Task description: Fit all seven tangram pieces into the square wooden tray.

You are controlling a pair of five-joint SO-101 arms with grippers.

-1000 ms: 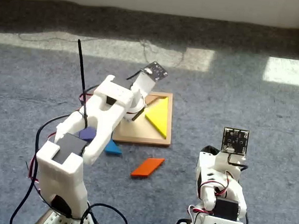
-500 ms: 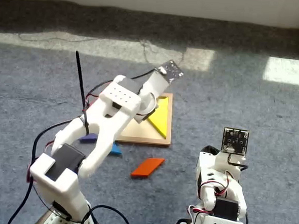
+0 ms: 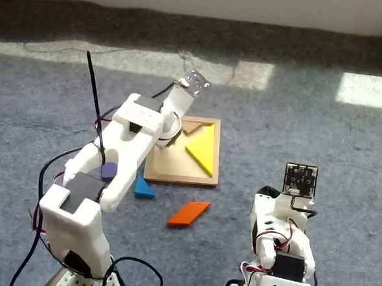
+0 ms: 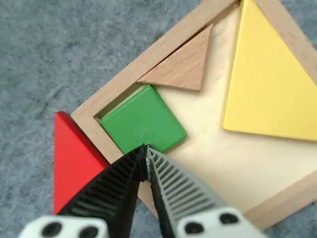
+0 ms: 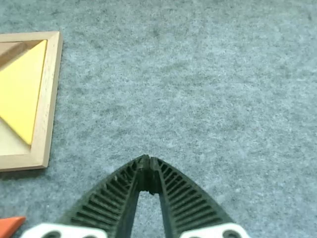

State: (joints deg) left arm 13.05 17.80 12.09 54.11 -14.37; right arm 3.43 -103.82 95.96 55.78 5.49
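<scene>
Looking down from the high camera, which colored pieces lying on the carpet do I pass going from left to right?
purple piece → blue triangle → orange piece

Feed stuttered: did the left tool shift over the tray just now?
Yes: the left tool swung toward the left edge of the wooden tray, uncovering more of the yellow triangle.

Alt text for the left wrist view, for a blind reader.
The closed left end effector points at the edge of a green square in a corner of the wooden tray. A wooden triangle and a yellow triangle also lie inside; a red triangle lies outside on the carpet beside the rim.
</scene>
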